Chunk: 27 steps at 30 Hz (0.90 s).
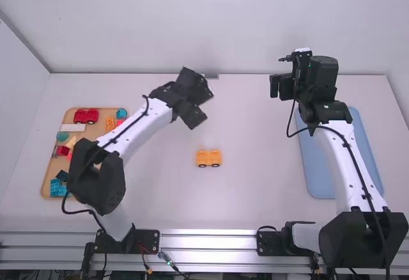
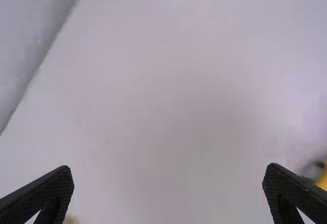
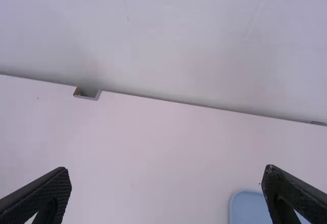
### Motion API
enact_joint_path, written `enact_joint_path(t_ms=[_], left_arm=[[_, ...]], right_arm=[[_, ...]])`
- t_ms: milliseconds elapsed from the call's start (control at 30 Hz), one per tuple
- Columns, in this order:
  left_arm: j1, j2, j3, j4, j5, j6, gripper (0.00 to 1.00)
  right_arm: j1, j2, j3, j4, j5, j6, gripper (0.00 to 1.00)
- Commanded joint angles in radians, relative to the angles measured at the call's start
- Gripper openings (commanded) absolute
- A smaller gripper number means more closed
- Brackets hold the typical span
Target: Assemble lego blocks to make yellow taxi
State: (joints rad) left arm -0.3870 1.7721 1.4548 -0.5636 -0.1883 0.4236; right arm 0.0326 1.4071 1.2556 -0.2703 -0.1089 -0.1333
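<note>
Left gripper (image 1: 204, 107) and right gripper (image 1: 279, 87), both with fingers spread wide.

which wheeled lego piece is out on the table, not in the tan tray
The yellow-orange plastic one, on the middle of the white table; the red plastic one is in the tan tray.
</note>
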Motion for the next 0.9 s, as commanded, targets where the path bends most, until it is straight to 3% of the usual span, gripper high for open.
enact_joint_path(t_ms=[0,300,500,667,867], left_arm=[[0.114,-0.030,0.027,-0.005,-0.195,-0.299,0.99],[0.426,-0.030,0.076,-0.175,-0.193,-0.544,0.99],[0.612,-0.029,0.076,-0.244,-0.021,-0.555,0.99],[0.686,-0.029,0.076,-0.325,0.116,-0.467,0.99],[0.709,-0.029,0.024,-0.460,0.056,-0.394,0.95]], right_arm=[[0.000,0.010,0.039,0.000,0.001,0.002,0.99],[0.000,0.010,0.039,0.000,0.002,0.001,0.99],[0.000,0.010,0.039,0.000,0.002,0.002,0.99],[0.000,0.010,0.039,0.000,0.001,0.002,0.99],[0.000,0.010,0.039,0.001,0.002,0.002,0.99]])
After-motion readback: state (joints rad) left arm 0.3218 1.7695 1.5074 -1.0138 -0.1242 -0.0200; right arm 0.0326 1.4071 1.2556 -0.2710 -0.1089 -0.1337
